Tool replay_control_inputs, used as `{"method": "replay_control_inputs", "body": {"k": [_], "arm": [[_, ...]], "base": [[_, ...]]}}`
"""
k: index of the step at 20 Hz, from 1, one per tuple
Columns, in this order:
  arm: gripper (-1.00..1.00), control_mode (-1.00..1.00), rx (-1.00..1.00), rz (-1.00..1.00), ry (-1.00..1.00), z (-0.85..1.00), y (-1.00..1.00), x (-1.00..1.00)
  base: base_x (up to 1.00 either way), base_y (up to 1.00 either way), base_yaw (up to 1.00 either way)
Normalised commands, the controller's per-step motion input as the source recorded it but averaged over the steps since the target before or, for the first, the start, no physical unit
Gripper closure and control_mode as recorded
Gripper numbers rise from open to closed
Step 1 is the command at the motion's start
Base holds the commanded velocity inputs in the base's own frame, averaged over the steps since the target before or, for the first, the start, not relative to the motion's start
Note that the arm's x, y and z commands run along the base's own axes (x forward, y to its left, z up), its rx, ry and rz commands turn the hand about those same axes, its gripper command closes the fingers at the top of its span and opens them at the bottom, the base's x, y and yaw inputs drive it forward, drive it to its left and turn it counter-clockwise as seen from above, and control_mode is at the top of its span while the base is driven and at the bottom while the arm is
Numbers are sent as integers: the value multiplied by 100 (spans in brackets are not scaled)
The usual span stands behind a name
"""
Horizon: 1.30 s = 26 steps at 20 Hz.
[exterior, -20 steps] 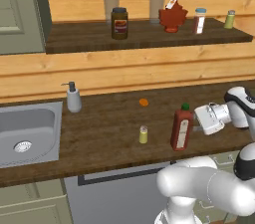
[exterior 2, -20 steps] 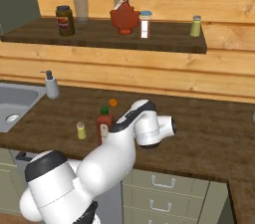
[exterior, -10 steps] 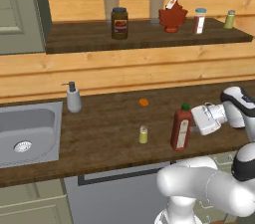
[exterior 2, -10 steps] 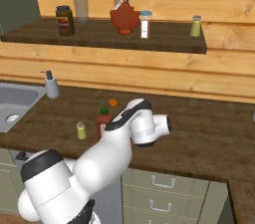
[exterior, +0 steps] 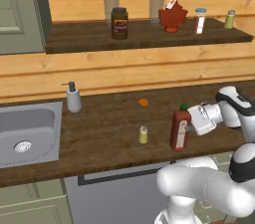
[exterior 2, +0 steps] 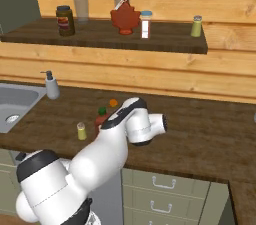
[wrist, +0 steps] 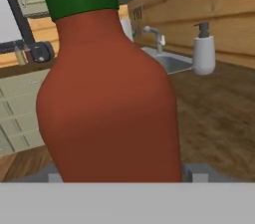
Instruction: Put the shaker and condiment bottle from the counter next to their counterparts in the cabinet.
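Sink (exterior: 25, 133) is sitting at the far left, set into the dark wooden tabletop (exterior: 99, 133). Soap dispenser (exterior: 73, 97) is standing upright just right of the sink, near the wall; it is also showing in the hand view (wrist: 204, 55), well behind the bottle.

Small orange item (exterior: 144, 102) is lying on the tabletop past the middle, toward the wall; too small to identify.

Shaker (exterior: 143, 134), yellowish with a pale cap, is standing upright near the front edge of the tabletop, just left of the bottle and apart from it.

Condiment bottle (exterior: 180, 128), red with a green cap, is standing upright on the tabletop near the front edge. In the hand view the bottle (wrist: 109, 93) is looming very close, its body sitting between the two fingertips (wrist: 196, 172) at the bottom corners.

Tool (exterior: 191, 121) is reaching in from the right, level with the bottle's upper body. Its fingers are flanking the bottle on both sides; whether they are pressing on it or standing slightly off, I cannot tell.

Shelf (exterior: 149, 36) above, left to right: dark jar (exterior: 119, 23), red leaf-shaped bottle (exterior: 172, 15), white container with blue lid (exterior: 199, 20), small green shaker (exterior: 229, 19). All are standing upright, spaced apart.

In the right base view the white arm is covering most of the bottle; only the green cap (exterior 2: 102, 111) and a sliver of red are showing.
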Motion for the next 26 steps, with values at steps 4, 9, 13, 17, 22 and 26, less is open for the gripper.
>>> {"method": "replay_control_inputs", "body": {"k": [4,9,13,17,22,26], "arm": [[100,-100,-1,-9,-6,29,0,0],[100,-100,0,-39,-12,95,-4,-21],[100,-100,0,-49,-4,87,0,0],[100,-100,1,-41,-1,82,-4,0],[100,-100,4,-33,0,81,0,-12],[100,-100,8,-32,0,78,-8,-23]], "base": [[0,0,0],[0,0,0],[0,0,0],[0,0,0],[0,0,0],[0,0,0]]}}
